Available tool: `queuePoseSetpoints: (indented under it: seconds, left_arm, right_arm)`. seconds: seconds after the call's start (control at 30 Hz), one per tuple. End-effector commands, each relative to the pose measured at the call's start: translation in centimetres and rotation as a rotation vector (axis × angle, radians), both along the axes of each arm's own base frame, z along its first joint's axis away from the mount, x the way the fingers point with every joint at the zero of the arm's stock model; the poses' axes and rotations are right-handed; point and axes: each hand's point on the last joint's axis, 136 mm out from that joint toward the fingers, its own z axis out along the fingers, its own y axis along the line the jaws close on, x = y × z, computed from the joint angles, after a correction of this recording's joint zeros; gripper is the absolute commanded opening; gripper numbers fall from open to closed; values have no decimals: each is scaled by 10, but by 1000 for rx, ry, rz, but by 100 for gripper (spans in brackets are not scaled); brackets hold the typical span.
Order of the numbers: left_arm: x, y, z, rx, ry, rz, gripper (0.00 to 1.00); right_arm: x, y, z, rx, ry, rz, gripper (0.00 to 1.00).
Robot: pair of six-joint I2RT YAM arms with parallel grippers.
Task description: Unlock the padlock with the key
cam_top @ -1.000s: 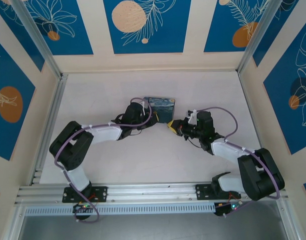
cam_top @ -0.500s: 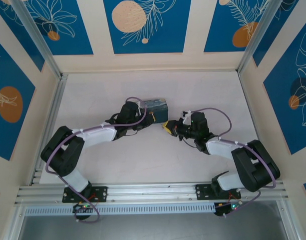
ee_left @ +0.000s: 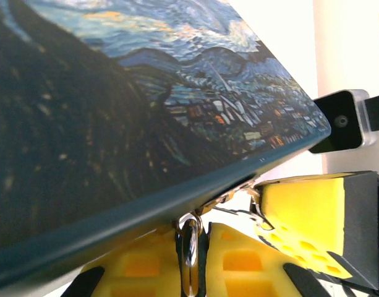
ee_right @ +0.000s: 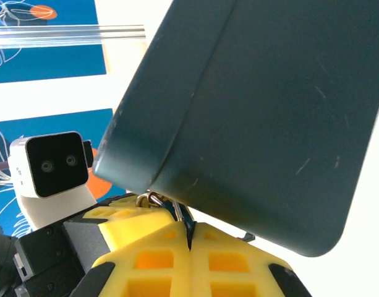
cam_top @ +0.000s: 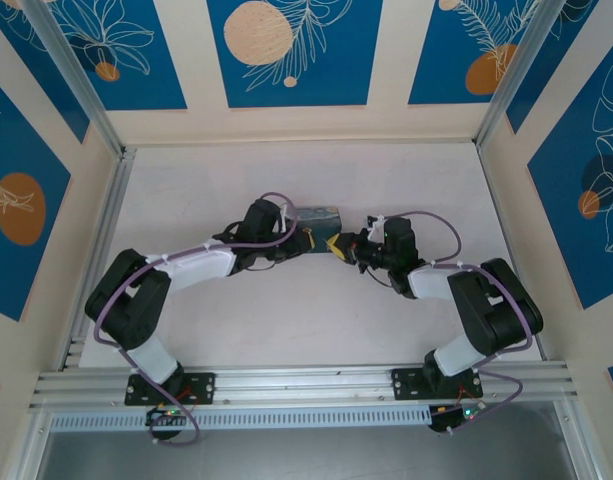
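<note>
padlock (ee_left: 189, 250): small, shiny silver metal

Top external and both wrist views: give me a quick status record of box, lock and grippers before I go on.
painted box: appears tilted, its edge right at both grippers' fingertips
left gripper: shut on a thin silver piece, probably the padlock
right gripper: shut, pads together; what it pinches, cannot tell
spacing: the two grippers are tip to tip, close together at the box edge
</note>
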Motion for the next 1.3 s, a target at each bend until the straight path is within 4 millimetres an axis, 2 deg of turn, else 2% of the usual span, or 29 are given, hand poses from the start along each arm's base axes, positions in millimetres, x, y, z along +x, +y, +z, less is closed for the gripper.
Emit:
queuePoseSetpoints:
  seconds: [0.0, 0.2, 0.47, 0.77, 0.97, 1.27]
  left_arm:
    - [8, -6, 23, -70, -17, 0, 0]
    - [18, -3, 35, -135, 6, 112, 0]
    - [28, 5, 56, -205, -12, 219, 0]
    - [28, 7, 70, -253, -16, 243, 0]
    - [27, 8, 72, -262, -18, 246, 0]
    - [27, 9, 71, -259, -17, 252, 0]
  right_arm:
    - [-4, 3, 14, 41, -49, 27, 0]
    - [-17, -2, 16, 49, -17, -11, 0]
    - [-27, 11, 16, 48, 41, -42, 0]
    - [-21, 13, 15, 78, 53, -114, 0]
    - [-17, 13, 16, 79, 53, -125, 0]
    - [-10, 23, 23, 91, 46, -102, 0]
